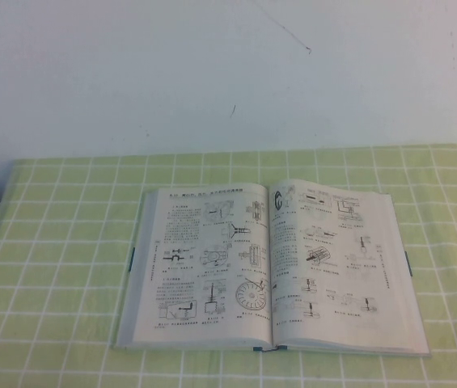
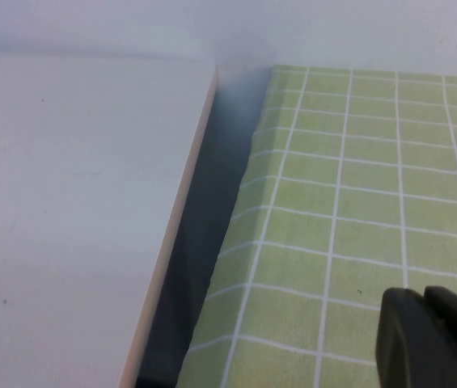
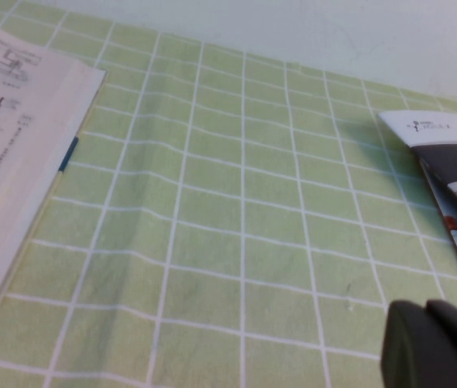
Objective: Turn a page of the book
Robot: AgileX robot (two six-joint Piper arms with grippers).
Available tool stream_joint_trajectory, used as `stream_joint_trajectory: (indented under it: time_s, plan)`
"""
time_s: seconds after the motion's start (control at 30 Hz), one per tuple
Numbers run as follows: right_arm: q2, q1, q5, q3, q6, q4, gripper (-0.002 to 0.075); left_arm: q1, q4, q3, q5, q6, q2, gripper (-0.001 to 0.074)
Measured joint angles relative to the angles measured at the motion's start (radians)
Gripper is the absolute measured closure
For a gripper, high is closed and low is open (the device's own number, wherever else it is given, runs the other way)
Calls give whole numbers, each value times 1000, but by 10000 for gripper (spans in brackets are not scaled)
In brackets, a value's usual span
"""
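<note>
My right gripper [image 3: 432,343] hovers shut and empty over the green checked tablecloth [image 3: 212,242], with the thick open grey-white technical book [image 1: 270,267] lying flat well off to its side; my left gripper [image 2: 430,339], jaws together and empty, sits near the cloth's edge beside a white board [image 2: 66,218]. The thin white page [image 1: 333,259] looks light, floppy and easily creased, so I judge its free outer corner the place to lift.

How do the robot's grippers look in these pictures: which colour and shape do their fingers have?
Only the fingertips show, each in its own wrist view. The left gripper has matte black, rounded fingers pressed together, above the green checked tablecloth. The right gripper looks the same: black, blunt, smooth. No cables or markings are visible. The high view shows no arm.
</note>
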Motion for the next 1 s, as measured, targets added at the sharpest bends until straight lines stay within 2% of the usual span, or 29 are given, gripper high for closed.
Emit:
stream_joint_trajectory:
  time_s: [1.0]
  plan:
    - [0,0,0,0,0,0,729,0,-5,0,0,14,0,738]
